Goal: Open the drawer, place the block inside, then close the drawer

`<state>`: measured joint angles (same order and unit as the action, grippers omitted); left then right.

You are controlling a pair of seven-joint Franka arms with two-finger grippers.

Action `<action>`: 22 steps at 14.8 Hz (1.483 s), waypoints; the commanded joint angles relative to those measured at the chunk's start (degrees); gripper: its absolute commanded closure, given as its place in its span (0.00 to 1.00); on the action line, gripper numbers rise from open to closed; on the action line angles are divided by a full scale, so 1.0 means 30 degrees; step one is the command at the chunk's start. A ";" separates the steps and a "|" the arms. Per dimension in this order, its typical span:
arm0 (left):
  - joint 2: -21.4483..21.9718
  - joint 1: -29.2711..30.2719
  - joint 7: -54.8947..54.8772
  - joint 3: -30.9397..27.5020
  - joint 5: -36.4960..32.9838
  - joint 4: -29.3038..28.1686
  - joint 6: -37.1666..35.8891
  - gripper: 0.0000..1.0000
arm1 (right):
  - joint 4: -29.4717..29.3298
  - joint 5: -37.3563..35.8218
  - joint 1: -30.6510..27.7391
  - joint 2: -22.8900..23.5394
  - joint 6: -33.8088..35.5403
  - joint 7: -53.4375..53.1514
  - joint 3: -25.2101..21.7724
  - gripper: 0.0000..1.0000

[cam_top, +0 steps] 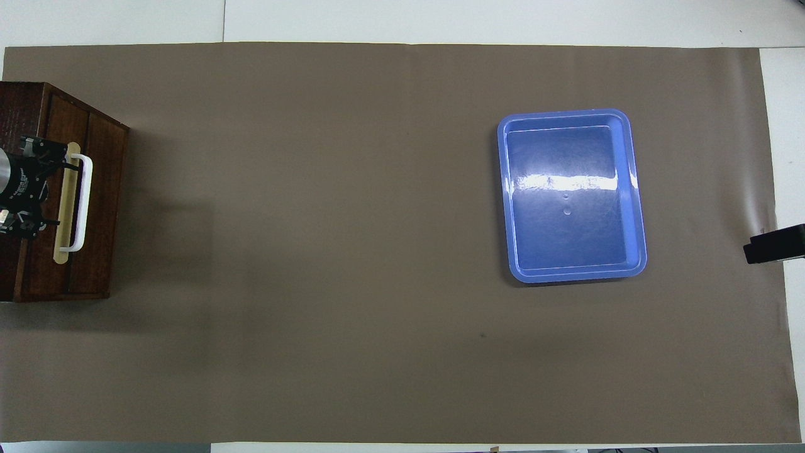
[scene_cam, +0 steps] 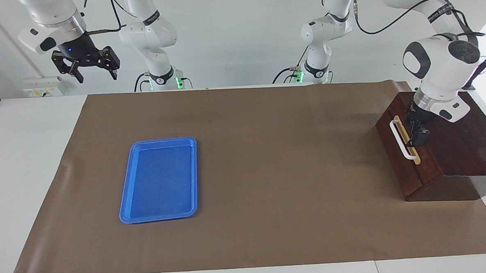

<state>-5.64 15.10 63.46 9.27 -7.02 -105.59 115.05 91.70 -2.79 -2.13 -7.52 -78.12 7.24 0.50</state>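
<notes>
The left gripper (scene_cam: 416,135) sits low against the front of the drawer (scene_cam: 408,168), right at the white bar handle (scene_cam: 400,140) on its pale yellow strip (scene_cam: 416,158). Its jaws are open, not clenched on the handle. The left arm (scene_cam: 440,62) bends down over the dark wooden box (scene_cam: 473,143), its wrist tilted toward the drawer front. In the overhead view the left gripper (cam_top: 31,189) lies over the box top, with its tips reaching the handle (cam_top: 85,201).

The right gripper (scene_cam: 94,71) hangs high in the air at the right arm's end of the table, off the edge of the brown mat (scene_cam: 248,173), its jaws spread apart and holding nothing. The right arm (scene_cam: 53,25) waits there.

The drawer is shut or nearly so, its reddish-brown front about flush with the box, which stands at the left arm's end of the table (scene_cam: 22,162). The drawer's inside is hidden.

The blue tray (scene_cam: 160,179) lies flat on the mat toward the right arm's end, well apart from the box. It holds nothing; only a glare streak shows across its floor in the overhead view (cam_top: 635,189).

The yellow block shows in neither view.
</notes>
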 commanded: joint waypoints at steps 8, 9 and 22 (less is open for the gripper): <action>0.3433 -0.2981 -1.5837 0.0541 0.1572 0.2589 -0.9754 0.00 | 0.0313 0.0667 -0.0373 -0.0277 -0.0180 0.0047 0.0184 0.00; 0.3433 -0.2952 -1.6722 0.0454 0.2476 0.2618 -0.9640 0.00 | 0.0313 0.0668 -0.0373 -0.0277 -0.0180 0.0047 0.0184 0.00; 0.2322 -0.2951 -2.0036 0.0512 0.1343 0.3726 -0.9638 0.00 | 0.0313 0.0609 -0.0197 -0.0539 -0.0093 0.0222 0.0214 0.00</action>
<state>2.48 6.45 6.21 10.80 -2.00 -96.91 86.81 91.69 -2.05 -2.02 -7.82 -78.12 7.24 0.96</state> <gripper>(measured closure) 0.000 0.000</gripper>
